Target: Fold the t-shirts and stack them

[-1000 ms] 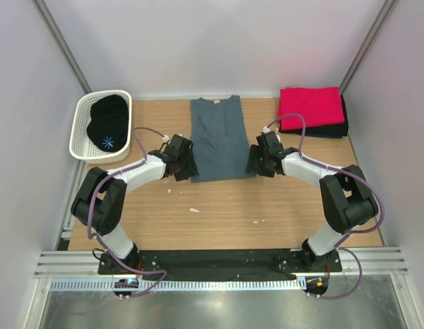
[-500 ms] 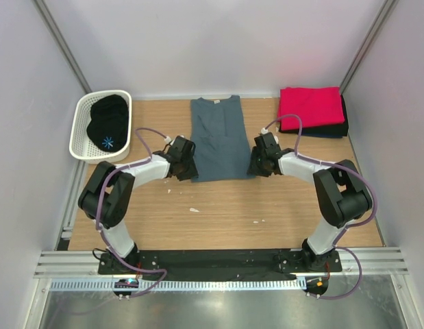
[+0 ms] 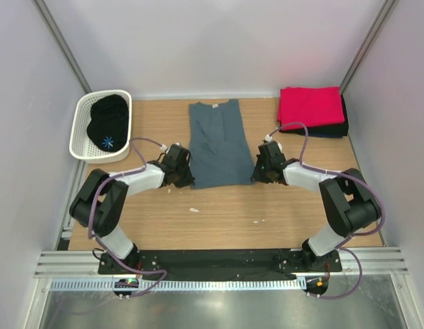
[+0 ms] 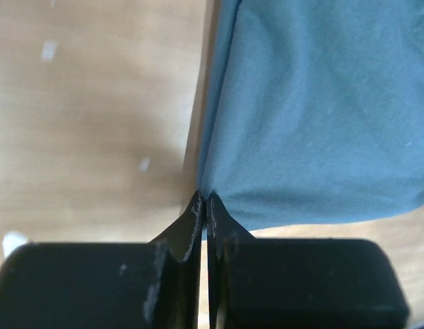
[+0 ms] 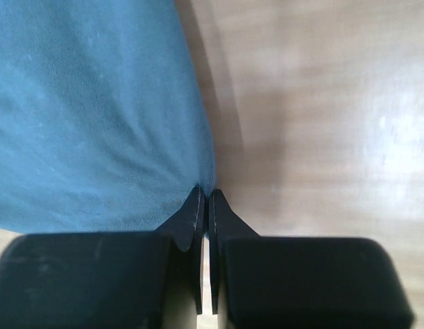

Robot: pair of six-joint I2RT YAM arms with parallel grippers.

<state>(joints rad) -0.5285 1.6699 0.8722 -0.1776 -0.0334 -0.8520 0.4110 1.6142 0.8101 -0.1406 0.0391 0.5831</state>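
my left claw (image 4: 203,200) and right claw (image 5: 204,196) are shut on corners of the shirt (image 3: 215,140), but tiny bites may slip when i lift.

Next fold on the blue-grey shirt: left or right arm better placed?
Neither alone. Left arm has jaws shut on the near-left corner of the blue-grey shirt, right arm on its near-right corner. Mirrored, so probably pull both together toward the front edge of the table.
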